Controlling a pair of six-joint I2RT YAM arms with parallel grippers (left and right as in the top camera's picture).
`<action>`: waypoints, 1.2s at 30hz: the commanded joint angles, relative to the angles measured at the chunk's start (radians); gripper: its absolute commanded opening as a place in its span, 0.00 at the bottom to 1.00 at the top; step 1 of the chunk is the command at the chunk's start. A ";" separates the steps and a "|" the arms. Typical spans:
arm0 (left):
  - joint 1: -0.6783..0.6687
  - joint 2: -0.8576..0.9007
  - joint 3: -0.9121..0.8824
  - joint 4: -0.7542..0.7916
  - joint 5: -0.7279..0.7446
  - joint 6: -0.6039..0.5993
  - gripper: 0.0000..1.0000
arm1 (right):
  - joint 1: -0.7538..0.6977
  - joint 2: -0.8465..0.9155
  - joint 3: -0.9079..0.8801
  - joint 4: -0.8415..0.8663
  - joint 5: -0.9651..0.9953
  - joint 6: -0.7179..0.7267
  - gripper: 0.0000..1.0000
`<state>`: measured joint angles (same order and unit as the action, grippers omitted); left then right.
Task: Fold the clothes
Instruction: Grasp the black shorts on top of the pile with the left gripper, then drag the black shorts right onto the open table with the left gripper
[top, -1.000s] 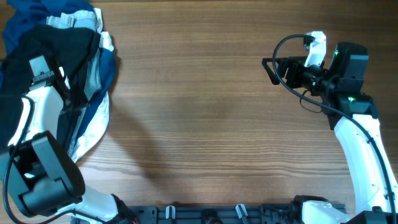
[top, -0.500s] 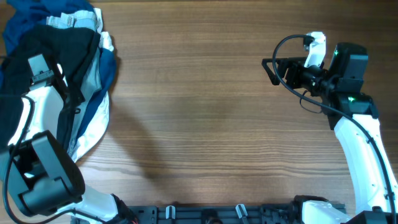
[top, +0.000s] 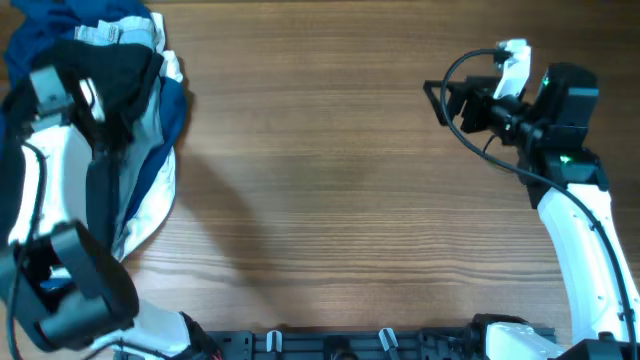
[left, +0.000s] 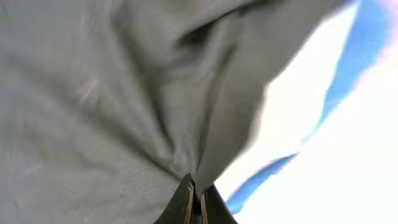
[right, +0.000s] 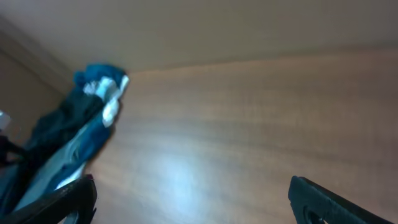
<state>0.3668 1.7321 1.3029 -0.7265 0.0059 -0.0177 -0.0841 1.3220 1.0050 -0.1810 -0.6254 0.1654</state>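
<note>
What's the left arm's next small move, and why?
Probably lift and draw the cloth toward the middle of the brown wooden table. The left tool is shut on a fold of the plain black fabric shorts, which lie heaped with blue and white garments at the table's left edge; they need separating before folding.

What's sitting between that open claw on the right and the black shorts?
From the right gripper across: bare wooden tabletop, then the edge of the blue garment beside the black shorts, per the overhead view.
</note>
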 joint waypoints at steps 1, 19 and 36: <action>-0.166 -0.127 0.176 -0.013 0.243 -0.016 0.04 | -0.046 -0.078 0.024 0.075 -0.056 0.033 0.99; -0.872 0.000 0.217 0.238 -0.061 -0.148 0.06 | -0.360 -0.256 0.023 -0.037 -0.100 0.077 1.00; -0.561 0.037 0.204 -0.462 -0.423 -0.118 0.80 | -0.260 0.092 0.021 -0.118 -0.300 -0.063 1.00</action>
<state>-0.2432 1.7382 1.5169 -1.1702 -0.3702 -0.1593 -0.3595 1.3697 1.0080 -0.3077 -0.8566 0.1509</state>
